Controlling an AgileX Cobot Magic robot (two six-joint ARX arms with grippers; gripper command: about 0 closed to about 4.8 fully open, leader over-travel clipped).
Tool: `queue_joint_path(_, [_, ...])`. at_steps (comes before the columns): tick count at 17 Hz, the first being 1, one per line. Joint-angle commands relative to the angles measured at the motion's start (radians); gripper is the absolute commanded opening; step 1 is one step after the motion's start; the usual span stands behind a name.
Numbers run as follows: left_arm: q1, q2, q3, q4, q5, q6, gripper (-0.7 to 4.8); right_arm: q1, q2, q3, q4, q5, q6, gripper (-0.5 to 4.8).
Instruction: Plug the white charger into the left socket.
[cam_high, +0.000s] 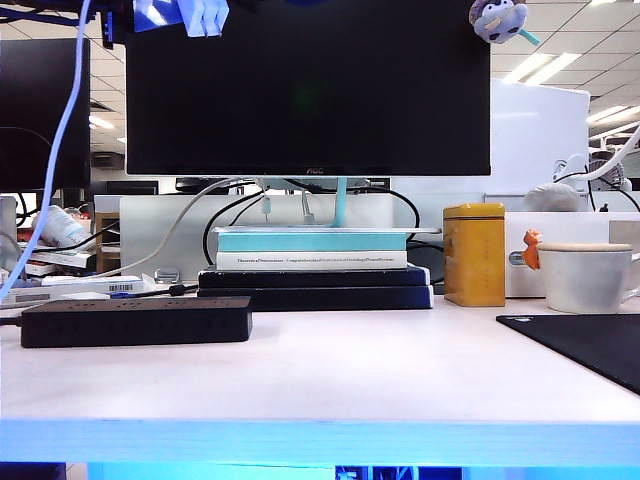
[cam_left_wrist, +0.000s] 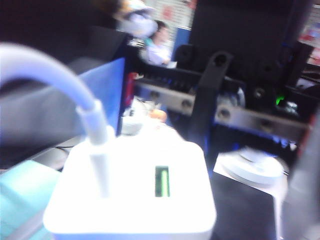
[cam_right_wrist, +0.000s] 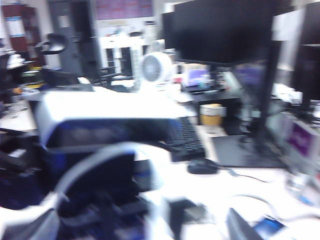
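Note:
The white charger (cam_left_wrist: 132, 200) fills the lower part of the left wrist view, right at my left gripper's jaws and off the table. Its thick white cable (cam_left_wrist: 45, 67) arcs up from it. The block hides the fingers themselves. The black power strip (cam_high: 135, 320) lies at the table's left in the exterior view. Its top face is only a thin strip from this low angle, so the left socket does not show clearly. Parts of an arm appear at the top edge of the exterior view. The right wrist view is badly blurred: a white cable loop (cam_right_wrist: 100, 155) and dark shapes lie near my right gripper, whose jaws I cannot make out.
A monitor (cam_high: 308, 88) stands on stacked books (cam_high: 312, 262) behind the table's middle. To the right are a yellow tin (cam_high: 474, 254), a white cup (cam_high: 587, 276) and a black mat (cam_high: 590, 345). A blue cable (cam_high: 55, 160) hangs at the far left.

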Motion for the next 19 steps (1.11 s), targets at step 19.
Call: queue_joint_path(19, [0.117,0.193,0.004,-0.502,0.392,0.754,1.50,-0.107,-0.008,0.006,-0.530,0.121,-0.464,4.79])
